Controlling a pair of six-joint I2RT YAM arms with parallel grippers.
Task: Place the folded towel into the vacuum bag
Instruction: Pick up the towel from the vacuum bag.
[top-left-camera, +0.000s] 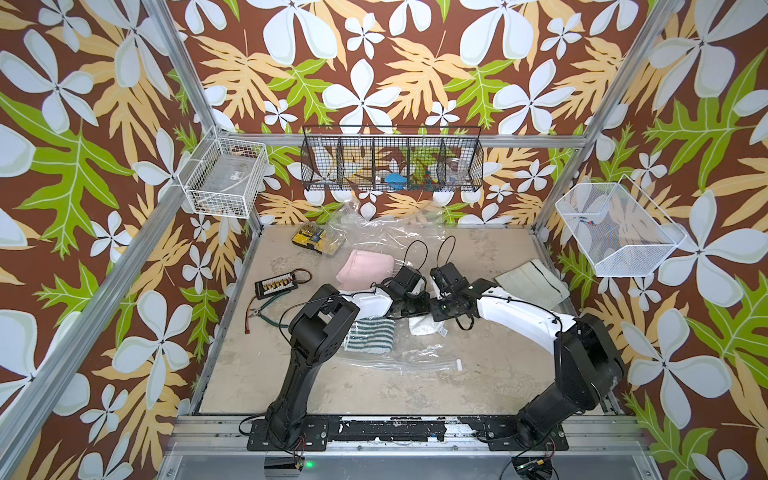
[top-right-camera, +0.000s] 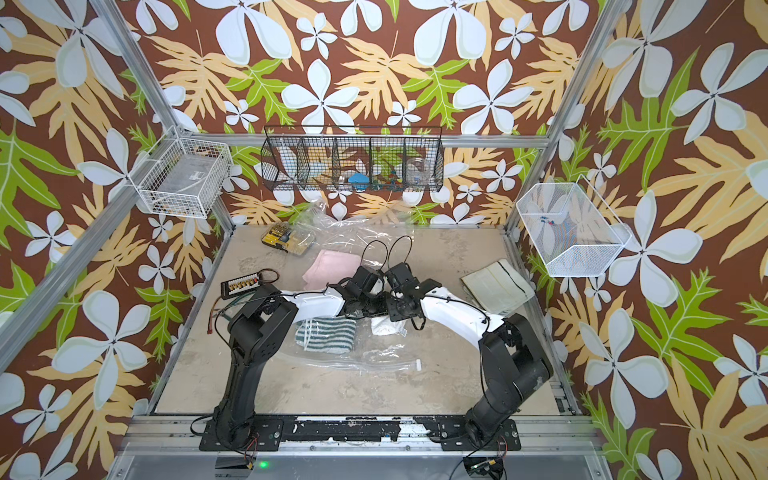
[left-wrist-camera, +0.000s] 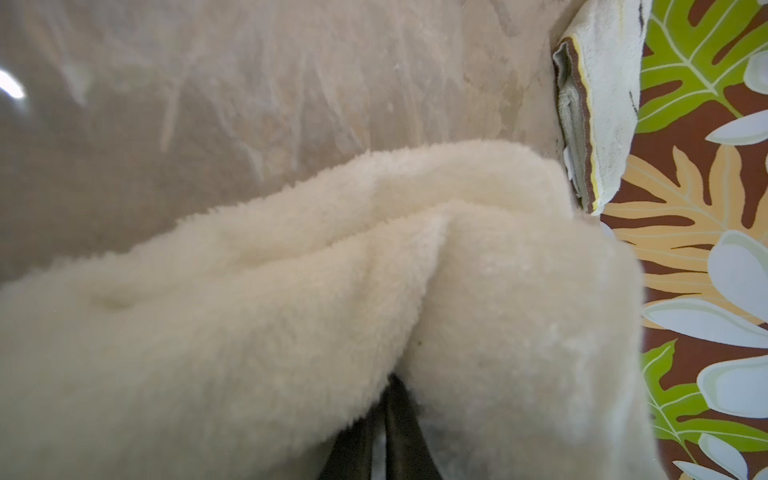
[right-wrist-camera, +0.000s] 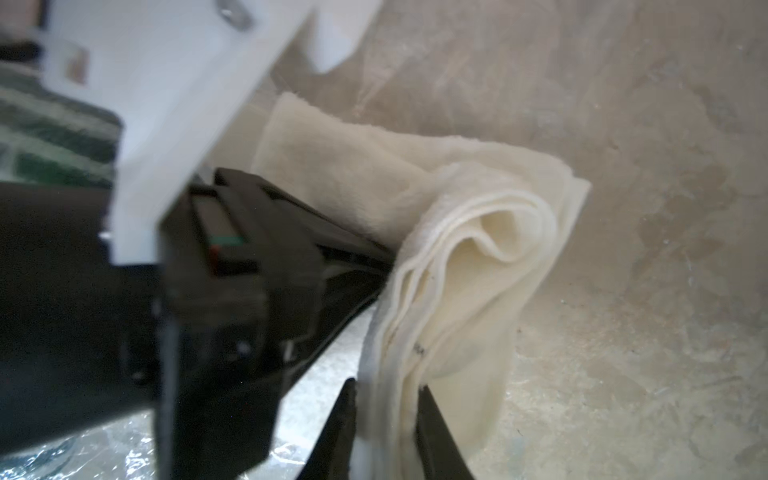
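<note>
**Both grippers pinch the towel over the bag**

The towel (top-left-camera: 426, 326), white and fluffy, hangs bunched between the two arms at the middle of the table (top-left-camera: 478, 395). In both top views only its near part and a small tag show below the wrists. The rest is hidden by them.

The left gripper (left-wrist-camera: 386, 415) is closed on the towel. In the left wrist view the pile swells out on both sides of the dark fingers (left-wrist-camera: 405, 440) and fills most of the picture. The right gripper (right-wrist-camera: 388, 415) is closed on the towel's layered folded edge. In the right wrist view one finger presses each side of the stacked layers. The left gripper's black body reaches in beside it to the same fold.

The bag (top-left-camera: 419, 353), clear and crinkled, lies along the table from the back wall to the front. Its white slider (top-left-camera: 459, 365) is at the near end. Glossy plastic shows under the towel in both wrist views, so the towel is over the bag. Whether it is inside cannot be told.

A striped towel (top-left-camera: 370, 334) lies just left of it under the plastic sheen. A pink towel (top-left-camera: 365, 270) sits behind that, near the left wrist. A cream cloth (top-left-camera: 532, 282) lies well apart at the right edge.
</note>
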